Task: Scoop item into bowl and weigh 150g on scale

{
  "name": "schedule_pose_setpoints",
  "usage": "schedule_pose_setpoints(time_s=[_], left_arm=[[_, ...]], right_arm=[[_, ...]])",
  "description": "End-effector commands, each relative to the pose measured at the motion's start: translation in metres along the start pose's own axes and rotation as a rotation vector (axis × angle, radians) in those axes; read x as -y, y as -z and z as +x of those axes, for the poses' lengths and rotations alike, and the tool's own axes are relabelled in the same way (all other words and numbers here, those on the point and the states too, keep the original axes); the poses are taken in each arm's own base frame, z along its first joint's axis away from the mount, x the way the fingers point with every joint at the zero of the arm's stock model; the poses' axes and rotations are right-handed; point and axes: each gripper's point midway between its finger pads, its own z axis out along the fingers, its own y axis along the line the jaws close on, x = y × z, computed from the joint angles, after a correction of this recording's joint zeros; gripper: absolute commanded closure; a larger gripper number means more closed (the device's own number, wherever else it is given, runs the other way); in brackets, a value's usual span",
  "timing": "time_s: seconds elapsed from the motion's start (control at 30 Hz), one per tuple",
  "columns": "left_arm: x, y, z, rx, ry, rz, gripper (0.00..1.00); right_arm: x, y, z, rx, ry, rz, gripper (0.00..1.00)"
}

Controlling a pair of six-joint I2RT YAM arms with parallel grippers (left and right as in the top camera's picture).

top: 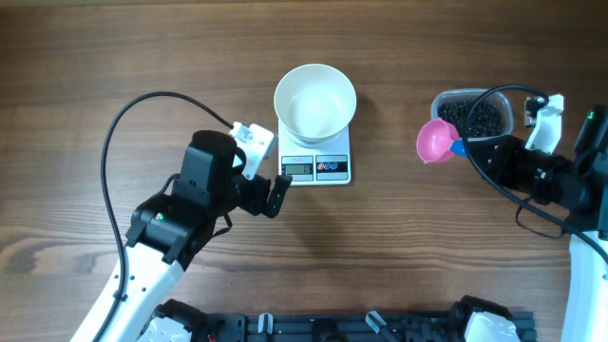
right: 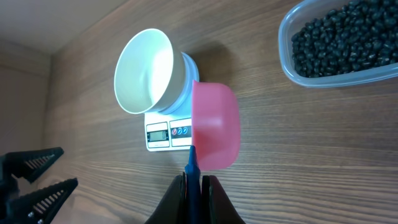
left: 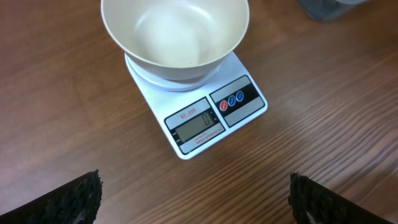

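At the overhead's upper right, the beans (top: 475, 116) lie in their tub (top: 441, 100); the bowl (top: 315, 103) on the scale (top: 316, 168) is empty. My right pincer (right: 194, 186) clamps the scoop (right: 214, 127); my left pincer (top: 269, 198), wide open near the scale, could nudge it, skewing the reading.

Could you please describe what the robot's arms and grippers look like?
Both arms are black near the wrist, with white lower links. The left arm shows a green light and a looping black cable; the right arm has black cables too. The left gripper has black textured fingers; the right gripper is black too.
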Motion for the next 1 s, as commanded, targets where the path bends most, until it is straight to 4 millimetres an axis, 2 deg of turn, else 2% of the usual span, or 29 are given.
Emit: schedule_pose_setpoints(time_s=[0.0,0.07,0.23,0.37,0.7,0.97], left_arm=[[0.006,-0.002,0.001,0.003,-0.228,0.049,0.00],[0.007,-0.002,0.001,0.011,-0.275,0.073,0.00],[-0.015,0.001,0.000,0.028,-0.225,0.069,0.00],[-0.013,0.004,-0.002,0.061,-0.188,0.172,0.00],[-0.020,-0.014,0.007,0.009,-0.181,0.187,0.00],[-0.020,-0.015,0.008,0.004,-0.178,0.190,0.00]], right_arm=[[0.001,0.002,-0.007,0.017,0.027,0.013,0.96],[0.002,0.001,-0.009,0.017,0.029,0.019,0.96],[0.005,0.000,-0.015,0.037,0.051,0.034,0.96],[0.006,0.000,-0.015,0.035,0.076,0.038,0.96],[0.006,0.000,-0.015,0.037,0.069,0.038,0.96],[0.006,0.001,-0.016,0.042,0.071,0.037,0.96]])
